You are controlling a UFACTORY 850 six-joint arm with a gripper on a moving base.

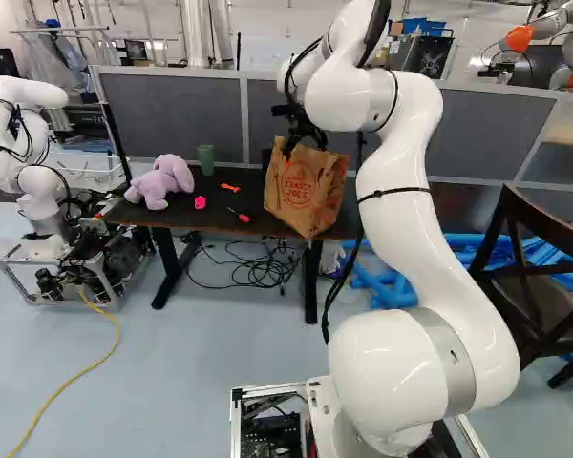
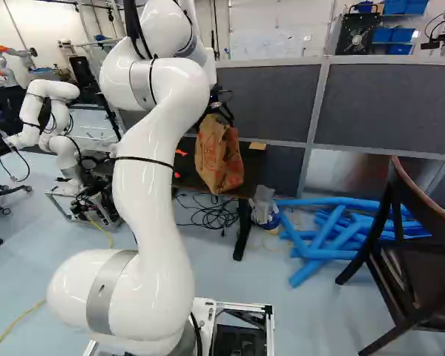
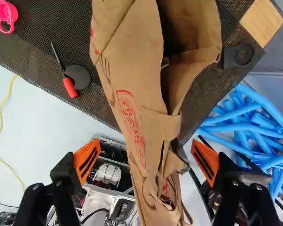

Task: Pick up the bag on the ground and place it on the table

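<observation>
I have my black, orange-padded gripper [image 3: 146, 159] open; the brown paper bag [image 3: 127, 89] lies between its fingers, long axis running ahead.

My arm [image 1: 411, 248] is glossy white and rounded, with silver-grey bands [image 1: 451, 358], thin black straps [image 1: 393, 193] and black cables [image 2: 139, 33]; my black gripper [image 1: 304, 143] has small round screws [image 3: 59, 183] and orange pads [image 3: 87, 157] with dark slots.

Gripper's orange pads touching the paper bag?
Apart: in the wrist view, the gripper is open, with a gap between each of its orange pads and the bag.
</observation>
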